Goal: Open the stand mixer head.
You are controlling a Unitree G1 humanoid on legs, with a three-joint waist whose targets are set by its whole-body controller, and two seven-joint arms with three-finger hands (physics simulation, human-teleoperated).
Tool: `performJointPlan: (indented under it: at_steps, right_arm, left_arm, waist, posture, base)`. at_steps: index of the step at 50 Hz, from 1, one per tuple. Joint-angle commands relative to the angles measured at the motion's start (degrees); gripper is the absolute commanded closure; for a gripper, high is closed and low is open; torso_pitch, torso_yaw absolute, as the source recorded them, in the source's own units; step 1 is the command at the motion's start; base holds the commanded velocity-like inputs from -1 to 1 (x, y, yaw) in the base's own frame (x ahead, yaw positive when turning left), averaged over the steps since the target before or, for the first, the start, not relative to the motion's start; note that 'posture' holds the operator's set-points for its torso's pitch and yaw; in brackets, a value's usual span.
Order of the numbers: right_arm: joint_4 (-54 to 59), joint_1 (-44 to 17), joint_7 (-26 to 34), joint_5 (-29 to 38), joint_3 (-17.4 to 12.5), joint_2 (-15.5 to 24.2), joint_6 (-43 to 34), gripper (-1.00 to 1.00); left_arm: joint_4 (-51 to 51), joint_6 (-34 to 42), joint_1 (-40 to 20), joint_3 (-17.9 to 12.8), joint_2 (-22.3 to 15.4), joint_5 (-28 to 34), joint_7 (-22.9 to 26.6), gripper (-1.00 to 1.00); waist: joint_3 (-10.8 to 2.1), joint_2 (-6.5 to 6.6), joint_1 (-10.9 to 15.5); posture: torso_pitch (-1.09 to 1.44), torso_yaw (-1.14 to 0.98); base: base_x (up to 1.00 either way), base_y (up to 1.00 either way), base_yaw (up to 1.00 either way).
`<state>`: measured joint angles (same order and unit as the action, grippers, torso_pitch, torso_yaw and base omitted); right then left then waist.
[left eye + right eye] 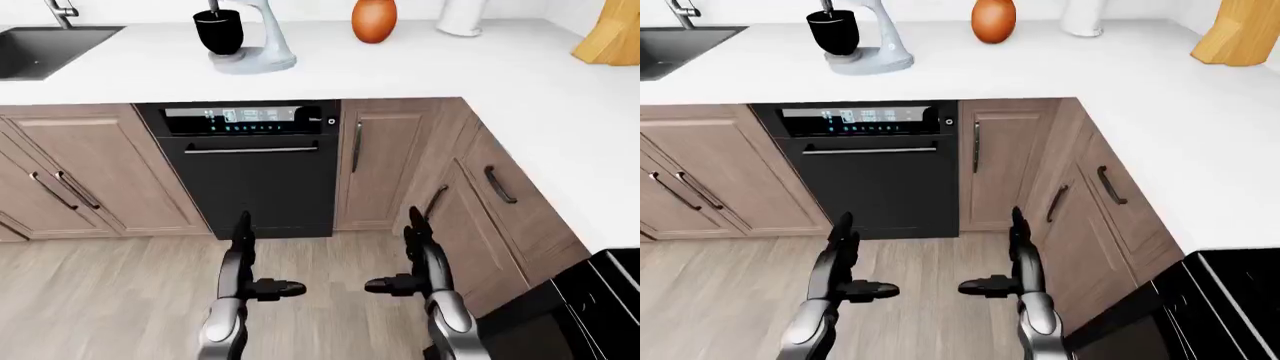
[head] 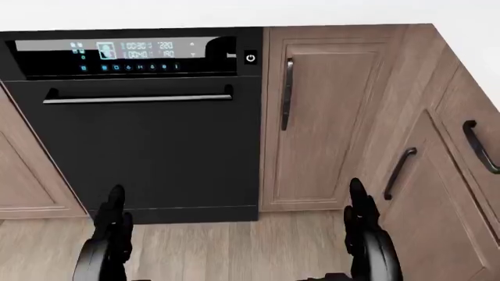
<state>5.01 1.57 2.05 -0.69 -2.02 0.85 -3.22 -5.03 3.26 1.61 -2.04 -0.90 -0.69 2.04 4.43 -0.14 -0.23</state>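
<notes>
The stand mixer stands on the white counter at the top of the left-eye view, a grey base and column with a black bowl on its left; its head is cut off by the top edge. My left hand and right hand hang low over the wooden floor, well below the counter, both open with fingers stretched upward and thumbs pointing inward. Nothing is held.
A black dishwasher sits under the mixer, with wooden cabinet doors either side. A sink is at top left. An orange vase, a white jar and a knife block stand on the counter. A black stove is at bottom right.
</notes>
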Motion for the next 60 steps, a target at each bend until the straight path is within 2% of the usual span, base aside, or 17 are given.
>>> performJointPlan:
  at_steps: [1, 3, 4, 5, 7, 8, 19, 28, 30, 38, 42, 46, 49, 51, 53, 56, 60]
  right_arm:
    - [-5.43, -0.53, 0.87, 1.02, 0.79, 0.50, 5.54, -1.00]
    - [-5.95, -0.60, 1.18, 1.06, 0.66, 0.42, 5.18, -1.00]
    - [-5.92, -0.62, 1.24, 1.08, 0.60, 0.40, 5.18, -1.00]
    - [-5.99, -0.56, 1.35, 1.12, 0.59, 0.37, 5.20, -1.00]
    - [-6.42, -0.35, 1.57, 1.13, 0.65, 0.28, 5.02, -1.00]
    - [-6.42, -0.40, 1.61, 1.10, 0.61, 0.27, 4.97, -1.00]
    - [-9.94, 0.35, 2.93, -0.96, 0.99, -0.37, 3.92, -1.00]
    - [-17.11, 2.84, 9.21, -4.13, 3.16, -0.12, 11.62, -1.00]
    - [-23.35, 5.17, 12.01, -7.38, 4.48, -0.25, 10.05, -1.00]
    - [-33.68, 5.92, 13.64, -16.54, 3.99, -0.29, 2.73, -1.00]
    - [-48.26, 4.82, 10.78, -23.21, 2.82, 0.64, -9.17, -1.00]
    - [-61.61, 0.83, 5.68, -30.50, 0.19, 1.55, -21.41, -1.00]
    - [-64.93, -3.73, -1.90, -38.38, -1.39, 6.84, -23.14, -1.00]
    - [-64.99, -6.46, -9.48, -45.29, -0.65, 14.69, -19.01, -1.00]
    - [-64.99, -9.17, -16.91, -53.23, 0.24, 23.42, -14.16, -1.00]
    - [-65.00, -12.69, -24.17, -59.43, 2.01, 33.73, -6.46, -1.00]
    - [-65.01, -15.45, -28.11, -63.53, 2.70, 41.11, -0.76, -1.00]
  left_arm:
    - [4.97, -3.65, -1.51, 0.14, -0.25, 0.03, 0.29, -1.00]
    - [4.97, -3.79, -1.47, 0.30, -0.23, 0.30, 0.48, -1.00]
    - [4.97, -3.81, -1.48, 0.27, -0.24, 0.33, 0.50, -1.00]
    - [4.92, -3.85, -1.49, 0.23, -0.25, 0.37, 0.51, -1.00]
    - [5.06, -3.89, -1.41, 0.31, -0.21, 0.49, 0.61, -1.00]
    - [5.07, -3.90, -1.41, 0.33, -0.20, 0.52, 0.63, -1.00]
    - [6.84, -6.64, -1.15, 0.94, -0.08, 1.88, 0.68, -1.00]
    - [14.43, -12.14, 0.26, 2.02, 0.54, -1.35, 3.66, -1.00]
    - [19.02, -13.64, 1.54, 2.88, 0.93, -4.54, 5.77, -1.00]
    - [29.00, -14.07, 3.23, 3.97, 0.96, -10.72, 8.27, -1.00]
    - [40.46, -6.00, 1.72, 3.69, 0.15, -11.69, 6.91, -1.00]
    - [52.70, 6.46, -3.59, 0.84, -0.51, -16.05, 2.83, -1.00]
    - [60.09, 16.01, -8.63, -2.05, -1.40, -20.30, -1.20, -1.00]
    - [63.81, 20.90, -12.24, -4.02, -2.80, -23.21, -4.28, -1.00]
    - [64.93, 22.66, -16.82, -5.83, -7.75, -29.33, -10.59, -1.00]
    - [65.02, 21.80, -19.53, -8.15, -14.60, -37.40, -18.24, -1.00]
    - [65.02, 19.78, -22.38, -9.84, -22.64, -44.41, -25.36, -1.00]
  waist:
    - [-0.05, -0.45, -0.12]
    - [-3.50, -0.05, 0.34]
    - [-2.95, -0.09, 0.35]
    - [-0.95, -0.37, 0.29]
    - [-3.96, -0.44, 0.32]
    - [-4.26, -0.43, 0.36]
    - [-4.93, -0.25, 0.40]
    - [-5.28, -0.23, 0.34]
    - [-5.31, -0.24, 0.35]
    - [-4.79, -0.30, 0.35]
    - [-4.94, -0.36, 0.46]
    - [-4.63, -0.39, 0.55]
    - [-4.62, -0.36, 0.50]
    - [-4.41, -0.46, 0.44]
    - [-4.34, -0.54, 0.39]
    - [-3.93, -0.53, 0.47]
    - [-3.15, -0.45, 0.38]
  posture:
    - [0.00, 0.00]
    - [0.00, 0.00]
    - [0.00, 0.00]
    - [0.00, 0.00]
    - [0.00, 0.00]
    - [0.00, 0.00]
    - [0.00, 0.00]
    - [0.00, 0.00]
    - [0.00, 0.00]
    - [0.00, 0.00]
    - [0.00, 0.00]
    - [0.00, 0.00]
    - [0.00, 0.00]
    - [0.00, 0.00]
    - [0.00, 0.00]
    - [0.00, 0.00]
    - [0.00, 0.00]
  base:
    - [0.00, 0.00, 0.00]
    - [0.00, 0.00, 0.00]
    - [0.00, 0.00, 0.00]
    - [0.00, 0.00, 0.00]
    - [0.00, 0.00, 0.00]
    - [0.00, 0.00, 0.00]
    - [0.00, 0.00, 0.00]
    - [0.00, 0.00, 0.00]
    - [0.00, 0.00, 0.00]
    - [0.00, 0.00, 0.00]
    - [0.00, 0.00, 0.00]
    - [0.00, 0.00, 0.00]
    - [0.00, 0.00, 0.00]
    - [0.00, 0.00, 0.00]
    - [0.00, 0.00, 0.00]
    - [0.00, 0.00, 0.00]
    - [0.00, 0.00, 0.00]
